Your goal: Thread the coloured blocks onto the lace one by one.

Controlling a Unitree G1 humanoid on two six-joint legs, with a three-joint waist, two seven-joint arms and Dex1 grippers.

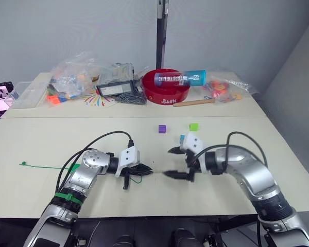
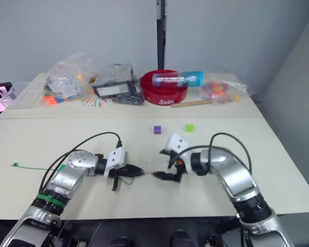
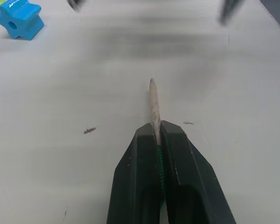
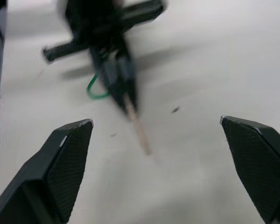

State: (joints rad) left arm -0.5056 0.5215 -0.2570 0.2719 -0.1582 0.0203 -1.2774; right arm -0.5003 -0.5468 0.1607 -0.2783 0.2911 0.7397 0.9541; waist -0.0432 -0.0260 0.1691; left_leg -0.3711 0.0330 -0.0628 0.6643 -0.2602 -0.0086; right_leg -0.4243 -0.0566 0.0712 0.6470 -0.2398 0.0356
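The lace (image 1: 46, 166) is being gripped by the left claw (image 3: 157, 140), which is clenched on it just behind the pale stiff tip (image 3: 153, 105) — the tip is being held out beyond the fingertips, low over the bare worktop (image 1: 51, 139). From the claw the thin green string is being trailed back across the worktop towards the robot's left, where it is ended by a small green knot (image 1: 23, 163); a short green loop is also being shown beside the left claw.

The right claw (image 1: 174, 162) is being held released, its two black fingers (image 4: 60, 168) spread wide, facing the left claw across a small gap with the tip pointed towards it.

Three of the coloured blocks are being left farther back on the worktop — a purple block (image 1: 162, 128), a light green block (image 1: 194, 126) and a blue block (image 3: 17, 22) close behind the right claw, all apart from the lace.
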